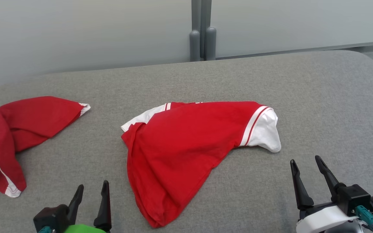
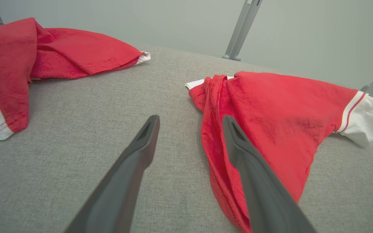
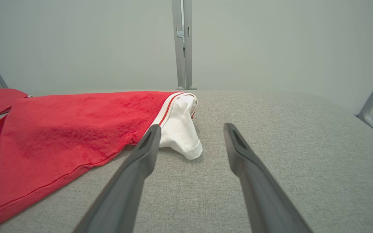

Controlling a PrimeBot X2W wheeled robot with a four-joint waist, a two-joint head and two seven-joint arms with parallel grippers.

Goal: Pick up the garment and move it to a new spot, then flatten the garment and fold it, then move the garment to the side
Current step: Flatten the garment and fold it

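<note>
Garment (image 1: 186,152), a red jersey with white striped sleeves, lying crumpled and partly doubled over near the middle of the grey cloth-covered tabletop (image 1: 319,90), directly on the surface and not in any bin or basket. One white sleeve (image 1: 265,132) points toward the robot's right. A second white edge (image 1: 142,117) peeks out at the far left of the heap, and the red body tapers to a bunched hem (image 1: 159,216) on the near side. Left claw (image 1: 93,184) hovers by the garment's near-left side, fingers parted to a moderate gap and holding nothing. In the left wrist view one finger (image 2: 248,161) overlaps the folded red edge, though contact cannot be judged. Right claw (image 1: 305,159) stands on the near side of the white sleeve, apart from it, likewise parted and empty. A second red garment (image 1: 28,126) lies well apart at the left end of the tabletop. Handling, as judged: thin knit fabric, light, limp and not fragile. It will sag from any single hold, and its layers may slide, so a pinch may catch only the top layer. Suitable holds appear to be the seamed edges, the sleeve cuff on the right and the shoulder region on the left, one per claw, so that the cloth hangs spread rather than bunched.
</note>
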